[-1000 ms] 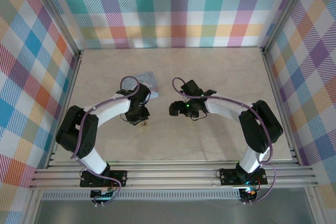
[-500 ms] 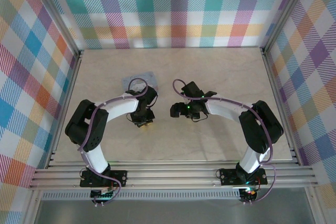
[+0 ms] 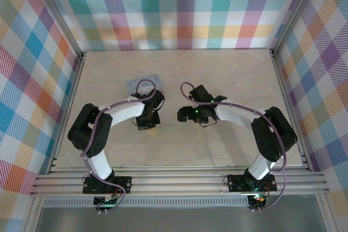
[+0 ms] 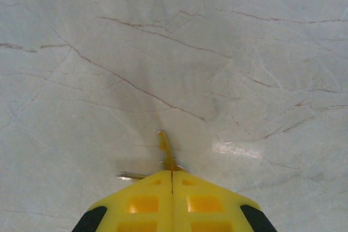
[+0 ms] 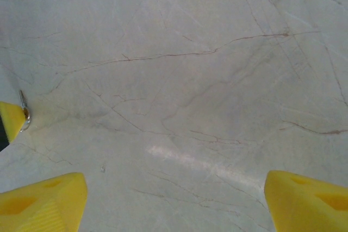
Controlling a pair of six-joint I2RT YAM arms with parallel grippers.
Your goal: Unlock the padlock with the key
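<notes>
Two grippers sit low over the marble table, near mid-scene. Left gripper — yellow fingers pressed flat together, pinching the key. A thin blade pokes out beyond the tips, and a silvery bit sticks out to the left at their base. Cannot tell whether the blade touches the table. Right gripper — fingers spread wide with nothing between them, pointing left toward the left gripper from just beside it. Pale-blue tin lies flat just far of the left gripper, partly covered by that arm.
</notes>
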